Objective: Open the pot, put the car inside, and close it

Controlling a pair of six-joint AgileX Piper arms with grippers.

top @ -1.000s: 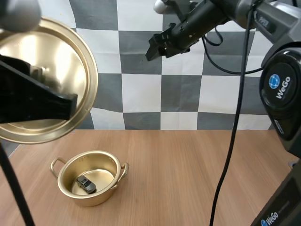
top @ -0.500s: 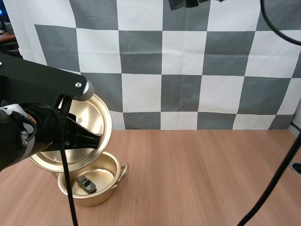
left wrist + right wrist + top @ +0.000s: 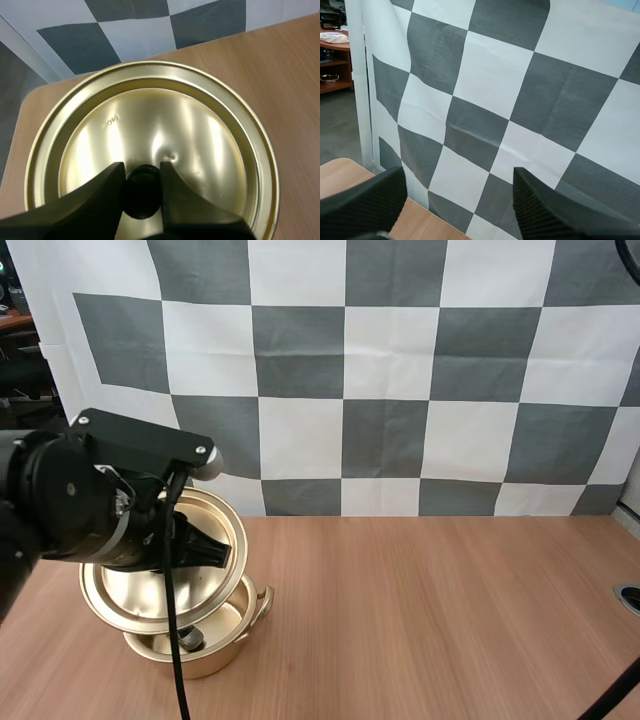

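A gold pot (image 3: 232,638) stands on the wooden table at the front left, and a small dark toy car (image 3: 189,640) shows inside it under the lid's edge. The gold lid (image 3: 140,592) hangs tilted just over the pot's mouth, held by my left arm. In the left wrist view my left gripper (image 3: 142,192) is shut on the lid's black knob (image 3: 141,197), with the lid's (image 3: 165,130) shiny face spreading beyond the fingers. My right gripper (image 3: 460,200) stands open, high up and facing the backdrop, with nothing between its fingers.
Bare wooden tabletop (image 3: 430,610) stretches from the pot to the right edge. The table's left corner (image 3: 35,100) lies close beside the lid.
My left arm has lowered the lid from high at the left down to just over the pot, now covering most of the car. The right arm has risen out of the high view.
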